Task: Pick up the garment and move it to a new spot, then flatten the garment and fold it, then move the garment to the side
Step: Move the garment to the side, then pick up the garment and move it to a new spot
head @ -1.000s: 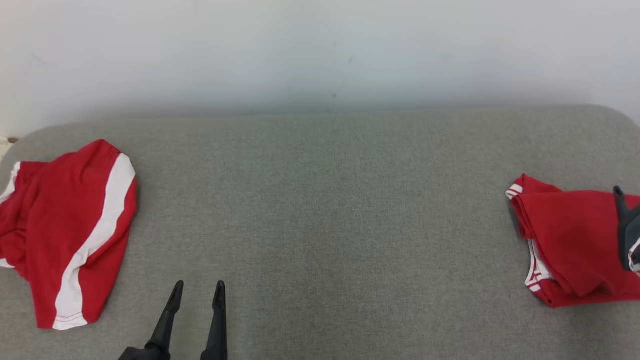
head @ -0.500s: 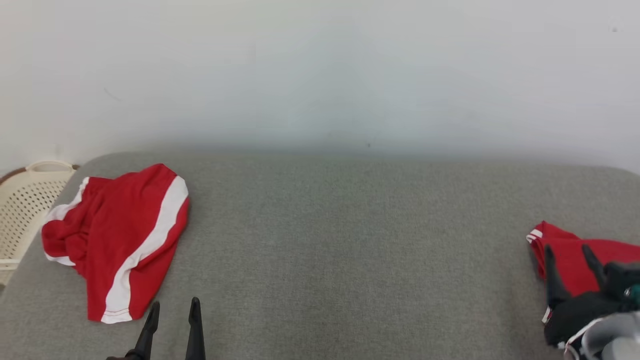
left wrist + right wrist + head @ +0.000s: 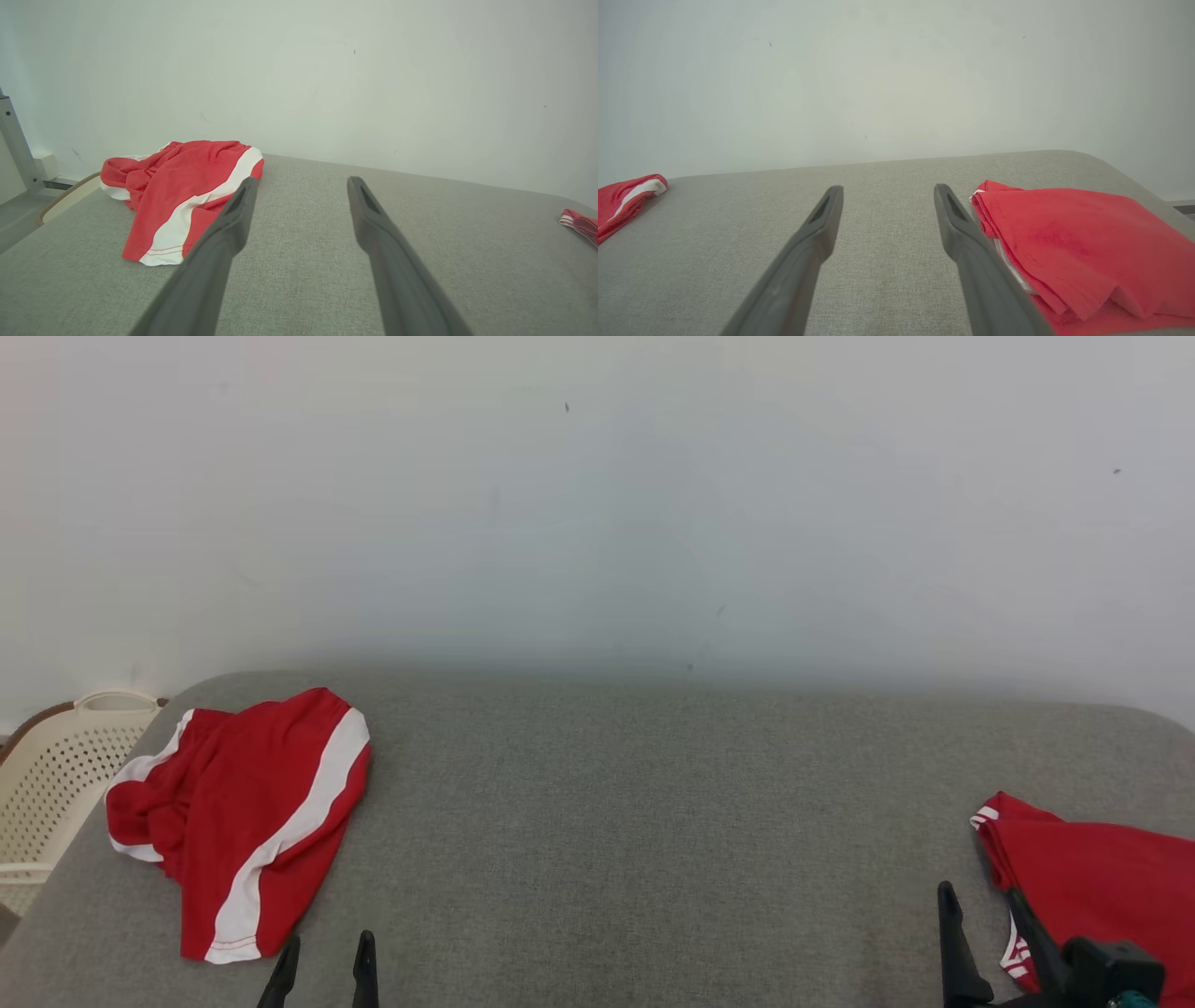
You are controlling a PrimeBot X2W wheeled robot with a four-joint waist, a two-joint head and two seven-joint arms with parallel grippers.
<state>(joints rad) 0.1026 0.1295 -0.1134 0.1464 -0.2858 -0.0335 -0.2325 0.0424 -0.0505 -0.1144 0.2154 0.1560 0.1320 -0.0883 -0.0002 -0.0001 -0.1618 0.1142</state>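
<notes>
Since the grippers sit nearest us, we begin there. The left gripper has its two fingers parted with nothing between them, and the right gripper is likewise spread and holds nothing.

Just beside the right gripper, at the right end of the grey padded table, lies a folded red garment, its layers stacked and white trim showing along one edge. We judge that one finished and set aside.

A little beyond the left gripper, near the table's left end, the red shorts with a white side stripe lie crumpled, the cloth bunched on their far-left side. We take these to be the garment to handle next. We expect thin, light, limp cloth that sags from any pinch, slides easily over the table and tolerates a firm grip. We would take hold at the near hem by the white stripe, or at two waistband corners.

Further left, past the table's edge, stands a cream perforated laundry basket. We cannot tell what is in it.
</notes>
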